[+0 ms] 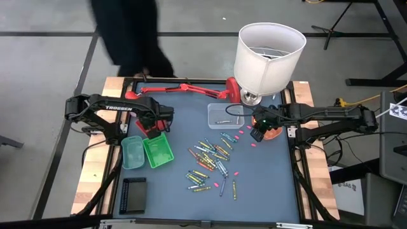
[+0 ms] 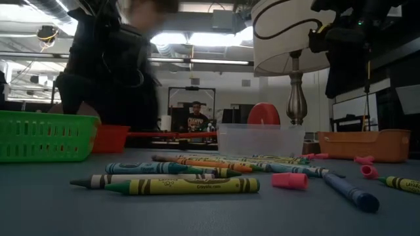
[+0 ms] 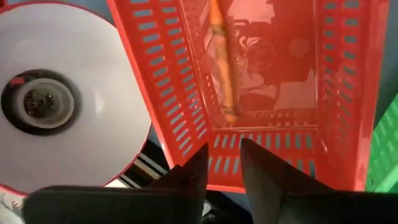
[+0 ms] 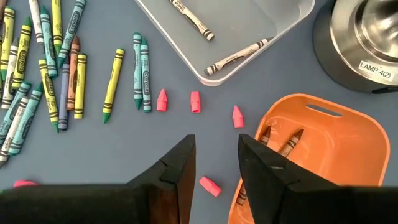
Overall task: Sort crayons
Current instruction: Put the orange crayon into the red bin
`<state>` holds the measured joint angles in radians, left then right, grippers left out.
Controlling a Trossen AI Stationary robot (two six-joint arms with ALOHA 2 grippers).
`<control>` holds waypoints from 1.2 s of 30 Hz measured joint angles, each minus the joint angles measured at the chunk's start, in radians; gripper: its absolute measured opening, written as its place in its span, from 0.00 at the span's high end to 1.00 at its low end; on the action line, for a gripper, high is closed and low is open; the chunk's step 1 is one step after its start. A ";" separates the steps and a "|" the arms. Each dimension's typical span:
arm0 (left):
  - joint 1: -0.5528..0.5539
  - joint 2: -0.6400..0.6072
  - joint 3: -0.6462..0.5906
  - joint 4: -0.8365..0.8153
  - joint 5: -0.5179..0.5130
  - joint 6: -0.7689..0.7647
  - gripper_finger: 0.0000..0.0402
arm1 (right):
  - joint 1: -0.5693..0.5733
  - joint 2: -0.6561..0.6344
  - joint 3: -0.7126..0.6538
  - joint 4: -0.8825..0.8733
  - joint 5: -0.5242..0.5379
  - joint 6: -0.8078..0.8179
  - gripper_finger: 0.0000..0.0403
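Over the red tray (image 3: pixel 273 93) at the tabletop's (image 1: pixel 267 191) left rear, my left hand (image 3: pixel 224 163) hung with its fingers parted and nothing between them; one orange crayon (image 3: pixel 222 56) lay in the tray below. Beside it sat two green trays (image 1: pixel 147 151) and, nearer the front, a black tray (image 1: pixel 133 194). My right hand (image 4: pixel 216 163) hovered released at the rim of the orange tray (image 4: pixel 323 143), which held two brown crayons (image 4: pixel 278 142). A lamp (image 1: pixel 267 54) stood just behind, a separate red desk lamp's arm (image 1: pixel 184 88) stretching across the rear edge. Two crayons lay in the clear tray (image 4: pixel 273 31). Most crayons (image 1: pixel 210 159) lay scattered mid-tabletop, too many to count, with pink bits (image 4: pixel 194 101) around them. Beyond the tabletop, a person (image 2: pixel 108 59) stood.
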<state>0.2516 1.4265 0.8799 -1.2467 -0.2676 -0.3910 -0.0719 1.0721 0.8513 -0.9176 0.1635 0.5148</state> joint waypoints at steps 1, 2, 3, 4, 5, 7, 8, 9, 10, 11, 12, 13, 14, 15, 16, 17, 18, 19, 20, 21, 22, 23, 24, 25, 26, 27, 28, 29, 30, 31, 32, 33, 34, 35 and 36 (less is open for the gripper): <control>0.000 0.000 0.000 0.006 0.000 0.000 0.78 | 0.000 0.000 0.000 0.000 0.000 0.000 0.71; 0.000 0.000 0.000 0.008 0.000 0.000 0.76 | 0.000 0.000 0.000 0.000 0.000 0.000 0.71; 0.000 0.000 0.002 0.007 0.000 0.000 0.75 | 0.000 0.000 0.000 0.000 0.000 0.000 0.71; 0.000 0.000 0.007 0.005 0.000 0.000 0.74 | 0.000 0.000 0.000 0.000 0.000 0.000 0.71; 0.000 0.000 0.015 0.005 0.000 0.000 0.73 | 0.000 0.000 0.000 0.000 0.000 0.000 0.71; -0.003 0.000 0.034 0.006 0.001 0.001 0.72 | 0.000 0.000 0.000 0.000 0.000 0.000 0.71; -0.004 0.000 0.048 0.006 0.002 0.002 0.72 | 0.000 0.000 0.000 0.000 0.000 0.000 0.71; -0.004 0.000 0.064 0.005 0.003 0.006 0.72 | 0.000 0.000 0.000 0.000 0.000 0.000 0.71; -0.004 0.000 0.080 0.005 0.004 0.007 0.72 | 0.000 0.000 0.000 0.000 0.000 0.000 0.71; -0.004 0.000 0.099 0.006 0.004 0.007 0.72 | 0.000 0.000 0.000 0.000 0.000 0.000 0.71; -0.004 0.000 0.118 0.007 0.005 0.007 0.72 | 0.000 0.000 0.000 0.000 0.000 0.000 0.71; -0.004 0.000 0.136 0.011 0.004 0.007 0.73 | 0.000 0.000 0.000 0.000 0.000 0.000 0.71; -0.008 0.000 0.151 0.022 0.006 0.007 0.73 | 0.000 0.000 0.000 0.000 0.000 0.000 0.71; -0.012 0.000 0.163 0.042 0.013 0.007 0.74 | 0.000 0.000 0.000 0.000 0.000 0.000 0.71; -0.017 0.000 0.173 0.073 0.029 0.007 0.74 | 0.000 0.000 0.000 0.000 0.000 0.000 0.71; -0.023 0.000 0.180 0.112 0.053 0.007 0.75 | 0.000 0.000 0.000 0.000 0.000 0.000 0.71; -0.032 0.000 0.184 0.162 0.079 0.008 0.75 | 0.000 0.000 0.000 0.000 0.000 0.000 0.71; -0.041 0.000 0.185 0.217 0.106 0.008 0.76 | 0.000 0.000 0.000 0.000 0.000 0.000 0.71; -0.052 0.000 0.184 0.274 0.134 0.012 0.76 | 0.000 0.000 0.000 0.000 0.000 0.000 0.71; -0.065 0.000 0.183 0.340 0.159 0.022 0.77 | 0.000 0.000 0.000 0.000 0.000 0.000 0.71; -0.079 0.000 0.179 0.412 0.184 0.035 0.77 | 0.000 0.000 0.000 0.000 0.000 0.000 0.71; -0.096 0.000 0.174 0.483 0.204 0.045 0.78 | 0.000 0.000 0.000 0.000 0.000 0.000 0.71; -0.113 0.000 0.168 0.551 0.222 0.056 0.78 | 0.000 0.000 0.000 0.000 0.000 0.000 0.71; -0.132 0.000 0.163 0.610 0.235 0.063 0.78 | 0.000 0.000 0.000 0.000 0.000 0.000 0.71; -0.150 0.000 0.160 0.662 0.237 0.065 0.78 | 0.000 0.000 0.000 0.000 0.000 0.000 0.71; -0.168 0.000 0.157 0.710 0.236 0.068 0.79 | 0.000 0.000 0.000 0.000 0.000 0.000 0.71; -0.186 0.000 0.155 0.749 0.236 0.078 0.79 | 0.000 0.000 0.000 0.000 0.000 0.000 0.71; -0.205 0.000 0.152 0.781 0.234 0.091 0.79 | 0.000 0.000 0.000 0.000 0.000 0.000 0.71; -0.223 0.000 0.148 0.804 0.233 0.106 0.79 | 0.000 0.000 0.000 0.000 0.000 0.000 0.71; -0.240 0.000 0.145 0.824 0.233 0.112 0.79 | 0.000 0.000 0.000 0.000 0.000 0.000 0.71; -0.258 0.000 0.141 0.847 0.233 0.113 0.79 | 0.000 0.000 0.000 0.000 0.000 0.000 0.71; -0.275 0.000 0.138 0.869 0.233 0.113 0.79 | 0.000 0.000 0.000 0.000 0.000 0.000 0.71; -0.291 0.000 0.132 0.890 0.233 0.114 0.79 | 0.000 0.000 0.000 0.000 0.000 0.000 0.71; -0.306 0.000 0.125 0.909 0.233 0.114 0.79 | 0.000 0.000 0.000 0.000 0.000 0.000 0.71; -0.320 0.000 0.116 0.928 0.232 0.114 0.79 | 0.000 0.000 0.000 0.000 0.000 0.000 0.71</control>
<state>-0.0683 1.4265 0.9961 -0.3183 -0.0359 -0.2771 -0.0720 1.0721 0.8513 -0.9176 0.1635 0.5148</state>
